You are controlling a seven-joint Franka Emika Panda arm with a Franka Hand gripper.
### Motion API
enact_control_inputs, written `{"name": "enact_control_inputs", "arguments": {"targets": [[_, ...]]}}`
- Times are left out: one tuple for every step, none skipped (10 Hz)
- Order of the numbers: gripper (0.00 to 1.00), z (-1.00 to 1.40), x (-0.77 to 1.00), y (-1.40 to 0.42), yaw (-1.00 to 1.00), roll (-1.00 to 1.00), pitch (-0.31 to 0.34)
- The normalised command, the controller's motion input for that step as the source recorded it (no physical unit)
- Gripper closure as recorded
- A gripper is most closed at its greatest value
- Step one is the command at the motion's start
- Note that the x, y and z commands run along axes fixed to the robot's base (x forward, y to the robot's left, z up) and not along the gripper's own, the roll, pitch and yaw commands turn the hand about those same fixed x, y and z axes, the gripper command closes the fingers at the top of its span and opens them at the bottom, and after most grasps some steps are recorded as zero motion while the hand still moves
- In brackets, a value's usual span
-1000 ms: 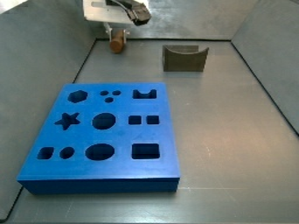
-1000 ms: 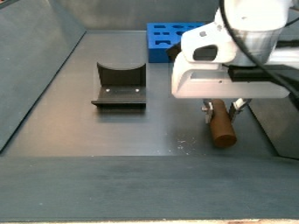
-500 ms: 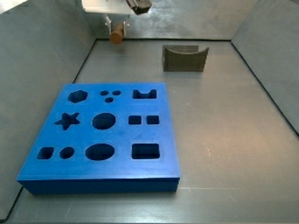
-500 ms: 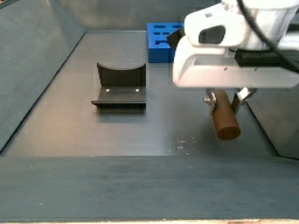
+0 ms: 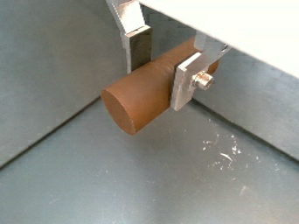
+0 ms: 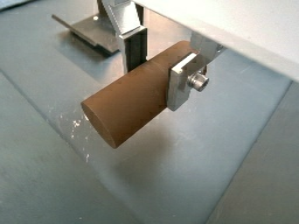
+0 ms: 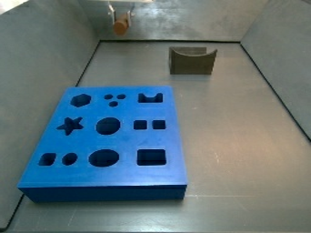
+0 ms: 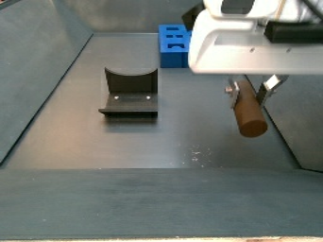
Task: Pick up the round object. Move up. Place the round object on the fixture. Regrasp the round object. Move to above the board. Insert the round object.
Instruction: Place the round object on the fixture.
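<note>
The round object (image 5: 142, 94) is a brown wooden cylinder lying crosswise between the silver fingers (image 5: 187, 81) of my gripper (image 5: 163, 70), which is shut on it. It hangs clear of the grey floor in both wrist views, and its round end (image 6: 103, 129) points down and away from the fingers. In a side view the round object (image 8: 248, 112) dangles tilted under the gripper (image 8: 251, 90), to the right of the fixture (image 8: 128, 92). The blue board (image 7: 107, 141) lies flat, well away from the round object (image 7: 120, 25). The gripper is almost cut off by that view's upper edge.
The fixture (image 7: 191, 60) stands near the back wall, right of the peg. Grey walls enclose the floor on every side. The board's corner (image 8: 176, 45) shows behind the gripper body. The fixture's base plate (image 6: 87, 31) appears beyond the fingers.
The gripper has risen with the round object held in it. The peg now hangs higher above the floor. Board and fixture have not moved.
</note>
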Motion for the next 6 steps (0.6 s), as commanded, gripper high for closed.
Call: {"name": "enact_control_inputs", "arguments": {"targets": [[1.00,1.00,-0.04,0.00,0.01,0.20,0.150],[1.00,1.00,-0.05,0.00,0.02,0.21,0.152],[1.00,1.00,-0.05,-0.01,0.03,0.20,0.147],[1.00,0.98,-0.05,0.00,0.03,0.19,0.140],[1.00,0.83,-0.04,0.00,0.03,0.16,0.132],[1.00,0.75,-0.03,0.01,0.03,0.15,0.130]]}}
